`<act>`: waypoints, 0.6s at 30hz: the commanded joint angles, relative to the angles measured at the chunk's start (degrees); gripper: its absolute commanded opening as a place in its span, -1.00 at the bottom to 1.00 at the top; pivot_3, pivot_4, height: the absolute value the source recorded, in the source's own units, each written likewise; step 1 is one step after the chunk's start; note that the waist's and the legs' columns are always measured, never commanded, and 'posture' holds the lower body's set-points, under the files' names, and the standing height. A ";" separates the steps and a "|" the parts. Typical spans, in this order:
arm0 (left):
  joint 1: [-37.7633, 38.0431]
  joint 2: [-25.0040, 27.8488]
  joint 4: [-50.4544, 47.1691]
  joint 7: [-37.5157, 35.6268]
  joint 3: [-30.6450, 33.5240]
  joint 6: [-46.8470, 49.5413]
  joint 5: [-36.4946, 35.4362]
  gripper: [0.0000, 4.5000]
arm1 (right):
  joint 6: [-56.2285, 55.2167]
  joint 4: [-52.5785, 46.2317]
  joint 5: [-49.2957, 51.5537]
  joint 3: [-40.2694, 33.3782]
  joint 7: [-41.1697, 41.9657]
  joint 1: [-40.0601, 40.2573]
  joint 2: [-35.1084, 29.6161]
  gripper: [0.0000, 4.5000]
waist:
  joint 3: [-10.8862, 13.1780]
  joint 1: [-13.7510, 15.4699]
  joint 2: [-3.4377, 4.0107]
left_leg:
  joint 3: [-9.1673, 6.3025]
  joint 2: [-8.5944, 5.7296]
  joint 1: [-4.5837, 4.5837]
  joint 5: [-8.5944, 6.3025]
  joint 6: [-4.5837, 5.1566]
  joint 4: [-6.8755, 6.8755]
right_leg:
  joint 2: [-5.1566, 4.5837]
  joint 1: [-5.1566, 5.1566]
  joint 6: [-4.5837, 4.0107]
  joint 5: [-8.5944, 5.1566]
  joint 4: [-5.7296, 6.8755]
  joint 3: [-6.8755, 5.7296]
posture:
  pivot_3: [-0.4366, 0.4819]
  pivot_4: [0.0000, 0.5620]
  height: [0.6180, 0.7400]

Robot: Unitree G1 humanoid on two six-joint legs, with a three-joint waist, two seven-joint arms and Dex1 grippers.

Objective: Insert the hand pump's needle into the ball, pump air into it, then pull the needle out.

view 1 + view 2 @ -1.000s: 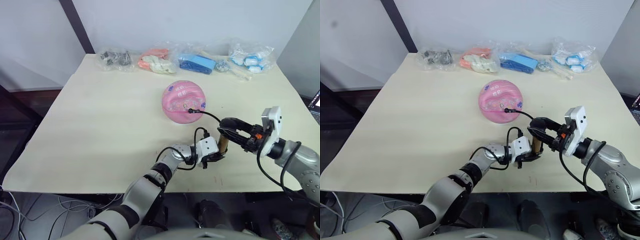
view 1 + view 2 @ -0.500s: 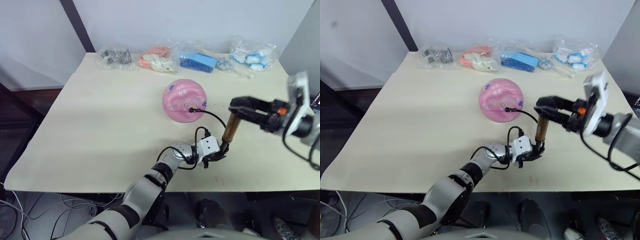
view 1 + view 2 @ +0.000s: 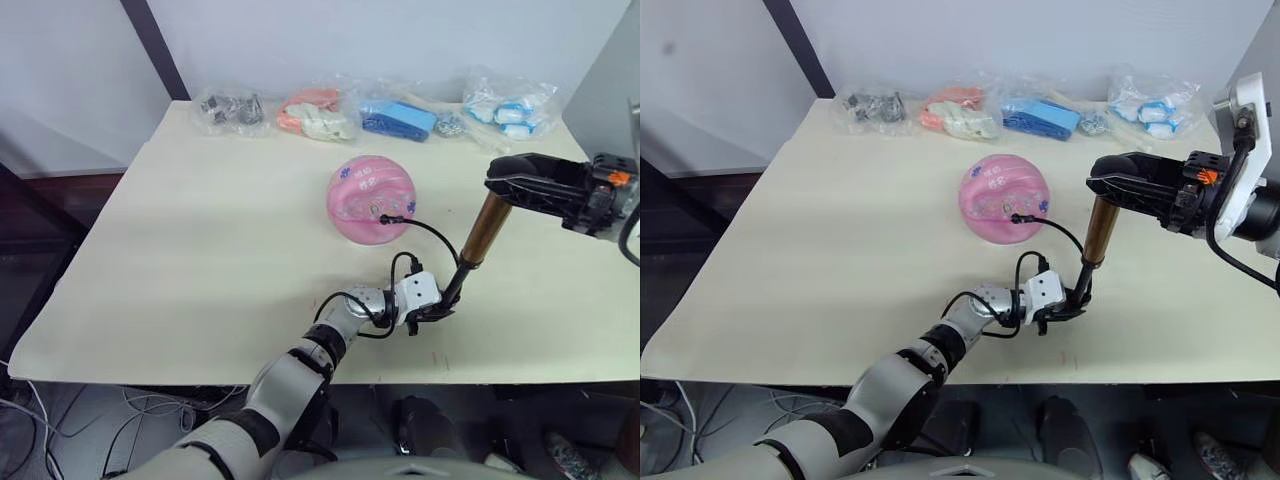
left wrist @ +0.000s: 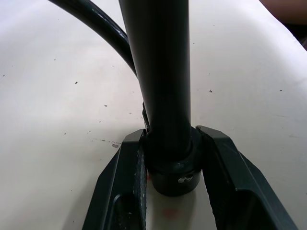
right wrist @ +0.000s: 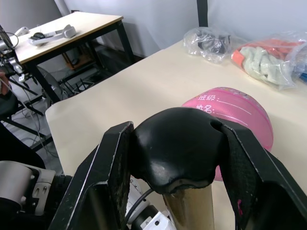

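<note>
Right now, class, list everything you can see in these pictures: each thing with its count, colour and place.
table: one, cream, under everything.
ball: one, pink, table middle.
needle: one, black fitting, stuck in the ball's near side.
hand pump: one, gold-brass and black, tilted, right of the ball.
plastic bags: several, clear, along the far edge.
left gripper: one, black, clamping the pump's bottom end.
right gripper: one, black, clamping the pump's top end.

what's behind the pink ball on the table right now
Behind the ball, along the table's far edge, lies a row of clear plastic bags holding dark, orange, blue and white items. The tabletop right behind the ball is bare.
</note>
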 commanded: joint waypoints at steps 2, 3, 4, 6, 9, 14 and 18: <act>2.02 0.38 4.10 -0.16 -1.93 2.66 2.79 -0.51 | -5.40 -3.89 -5.45 -3.44 1.36 7.22 4.07 -0.09 | -0.06 -0.08 -0.04 | -0.01 0.00 0.01 0.00 0.00 0.00 | 0.00 0.01 0.00 0.00 0.01 -0.01 | -0.05 -0.47 1.00; 1.99 0.43 4.10 -0.14 -1.91 2.70 2.78 -0.51 | -6.37 -4.85 -7.64 -2.56 2.03 9.79 5.11 -0.09 | -0.08 -0.06 -0.08 | 0.12 -0.02 0.06 0.00 0.00 0.02 | -0.05 0.01 0.02 0.01 0.06 0.09 | -0.05 -0.47 1.00; 1.98 0.47 4.09 -0.12 -1.90 2.70 2.78 -0.51 | -7.47 -5.55 -9.50 -1.73 2.48 11.99 6.20 -0.09 | -0.13 0.01 -0.22 | 0.09 -0.03 0.11 0.00 0.00 0.02 | -0.05 0.04 0.03 0.01 0.08 0.05 | -0.05 -0.47 1.00; 1.95 0.56 4.09 -0.08 -1.86 2.71 2.76 -0.51 | -9.57 -6.37 -12.15 -0.29 2.98 15.53 8.59 -0.09 | -0.19 0.02 -0.29 | -0.03 0.03 0.10 0.00 0.00 0.04 | 0.10 0.05 0.03 0.00 0.07 -0.04 | -0.05 -0.47 1.00; 1.97 0.68 4.07 0.00 -1.82 2.69 2.73 -0.51 | -12.29 -6.97 -16.45 2.61 3.88 19.74 11.50 -0.09 | -0.23 -0.07 -0.24 | 0.04 0.01 0.17 0.00 0.00 0.06 | 0.10 0.08 0.04 -0.01 0.15 0.04 | -0.05 -0.47 1.00; 1.98 0.79 4.07 -0.01 -1.79 2.69 2.68 -0.51 | -15.96 -5.51 -23.30 8.10 5.55 23.72 15.20 -0.09 | -0.22 -0.09 -0.26 | 0.03 0.01 0.55 0.00 0.00 -0.01 | 0.13 0.41 0.22 -0.14 0.14 0.05 | -0.05 -0.47 1.00; 1.86 0.79 4.11 0.00 -1.72 2.72 2.63 -0.51 | -18.83 -2.43 -29.60 13.66 7.37 24.71 17.64 -0.09 | -0.23 -0.14 -0.27 | 0.03 0.04 0.91 -0.01 -0.01 -0.18 | 0.13 0.76 0.25 -0.16 -0.05 0.03 | -0.05 -0.47 1.00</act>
